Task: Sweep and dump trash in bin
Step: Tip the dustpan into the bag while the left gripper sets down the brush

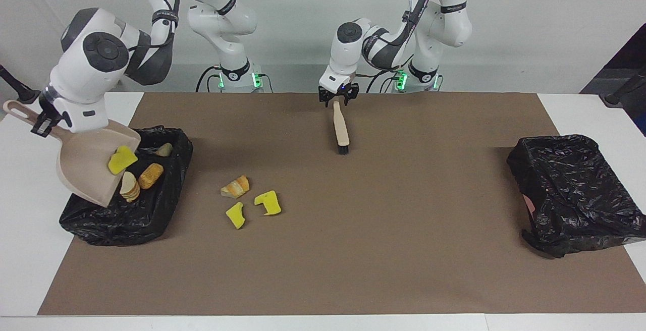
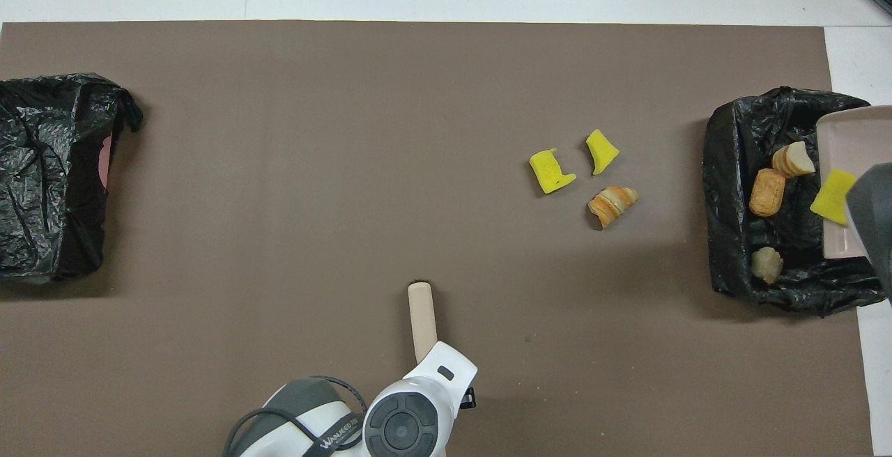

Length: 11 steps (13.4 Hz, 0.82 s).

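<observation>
Only the facing view shows the right gripper clamped on the tilted dustpan handle; left gripper, fingers apart, sits over the brush. Trash is tipping into the near bin: bread bits inside, sponge on the pan, three scraps on the mat beside it

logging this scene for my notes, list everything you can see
sponge chunks: 3, yellow, two on the mat, one at the dustpan's lip
bread pieces: 4, golden-brown, one on the mat, three in or over a bin
dustpan: 1, beige, tilted over that bin
bins: 2, black-bagged, one at each end of the mat
brush: 1, beige, on the mat near the robots
mat: 1, brown, on the table
right gripper: 1, shut on the dustpan's handle
left gripper: 1, at the brush's handle end
</observation>
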Motion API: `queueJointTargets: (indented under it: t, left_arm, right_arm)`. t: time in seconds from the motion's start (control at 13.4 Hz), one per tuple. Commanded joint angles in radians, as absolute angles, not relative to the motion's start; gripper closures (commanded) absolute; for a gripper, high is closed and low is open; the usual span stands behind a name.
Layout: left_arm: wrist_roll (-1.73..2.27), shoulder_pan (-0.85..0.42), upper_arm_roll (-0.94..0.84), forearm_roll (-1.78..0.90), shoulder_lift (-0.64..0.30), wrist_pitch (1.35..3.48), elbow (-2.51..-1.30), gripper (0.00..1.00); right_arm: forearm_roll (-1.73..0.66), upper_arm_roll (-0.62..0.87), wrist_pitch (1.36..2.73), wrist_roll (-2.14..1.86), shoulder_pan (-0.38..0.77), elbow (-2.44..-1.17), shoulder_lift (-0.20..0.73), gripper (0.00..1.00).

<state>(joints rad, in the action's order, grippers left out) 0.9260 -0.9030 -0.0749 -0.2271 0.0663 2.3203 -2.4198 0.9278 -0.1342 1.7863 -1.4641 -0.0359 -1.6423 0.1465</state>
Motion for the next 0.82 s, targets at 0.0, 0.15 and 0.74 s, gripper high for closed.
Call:
queueJointTargets:
  t: [0.0, 0.15, 0.74]
  left_arm:
    - [0.914, -0.855, -0.068, -0.224, 0.078, 2.252, -2.381, 0.0]
    - [0.914, -0.789, -0.069, -0.165, 0.077, 2.203, -2.333, 0.0]
    - [0.639, -0.438, -0.068, -0.086, 0.119, 2.079, -2.22, 0.0]
  right_arm:
    - [0.934, -0.121, 1.734, -1.534, -0.048, -1.588, 0.107, 1.0]
    - [0.887, -0.115, 1.712, -1.539, -0.038, -1.583, 0.077, 1.0]
    - [1.008, -0.094, 1.815, -1.607, -0.023, -1.644, 0.057, 1.0]
